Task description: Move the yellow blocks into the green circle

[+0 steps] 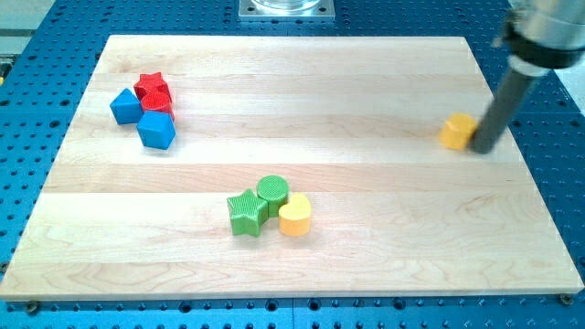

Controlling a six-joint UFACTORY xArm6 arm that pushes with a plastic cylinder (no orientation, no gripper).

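Observation:
A green circle block [272, 192] stands at the board's lower middle. A green star block [247, 213] touches it on the left. A yellow heart-shaped block [294, 216] touches it on the lower right. A second yellow block [457, 131], roughly cube-like, lies near the view's right edge of the board. My tip [483, 149] rests on the board right next to that yellow block, on its right side, touching or nearly touching it.
Two blue blocks [126, 106] [156, 131] and a red star block [154, 91] cluster at the board's upper left. The wooden board [366, 82] lies on a blue perforated table. A metal mount [285, 8] sits at the view's top.

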